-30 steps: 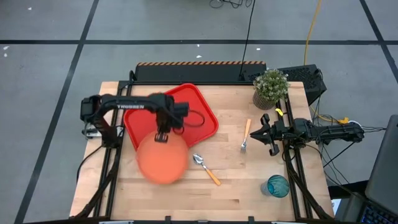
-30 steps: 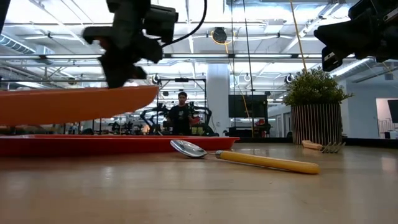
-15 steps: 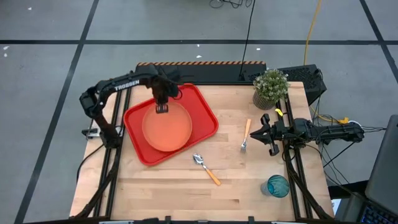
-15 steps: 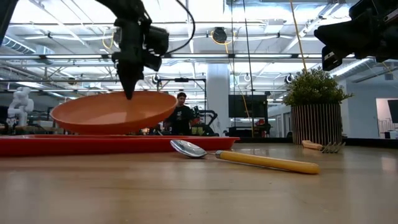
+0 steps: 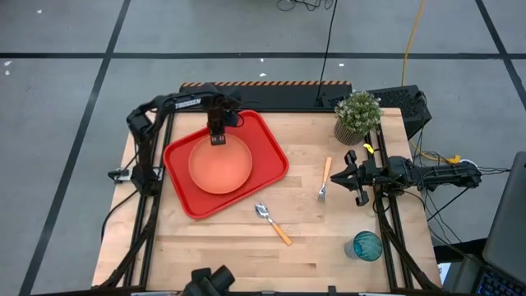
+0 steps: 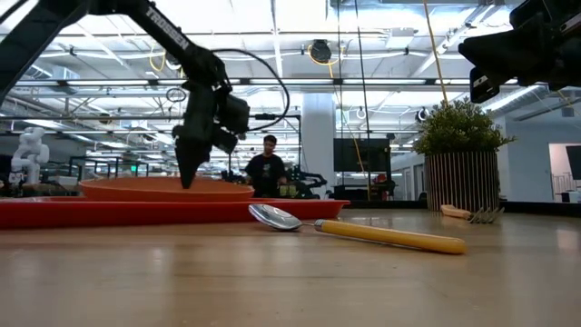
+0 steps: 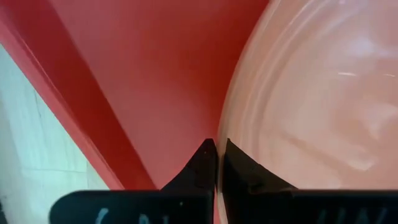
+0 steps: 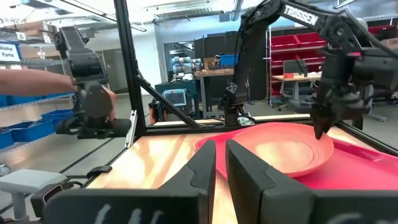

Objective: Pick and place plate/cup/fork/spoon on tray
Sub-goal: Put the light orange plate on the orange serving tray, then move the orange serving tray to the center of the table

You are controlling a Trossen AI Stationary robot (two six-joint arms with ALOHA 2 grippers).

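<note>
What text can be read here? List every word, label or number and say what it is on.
"TROSSEN": white letters on the left arm, also legible in the low view.
Same arm's lettering in the high view: too small to read.
Sign on the shelf behind the table: blurred, unreadable.
White marks on the left gripper: cut off, unreadable.

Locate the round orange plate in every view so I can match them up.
High view: round orange plate lies in the red rectangular tray, left of centre.
Low view: plate at left, seen edge-on above the tray rim.
Left wrist view: plate fills the right side.
Right wrist view: plate right of centre.
Shared landmark: left gripper at the plate's rim.
</note>
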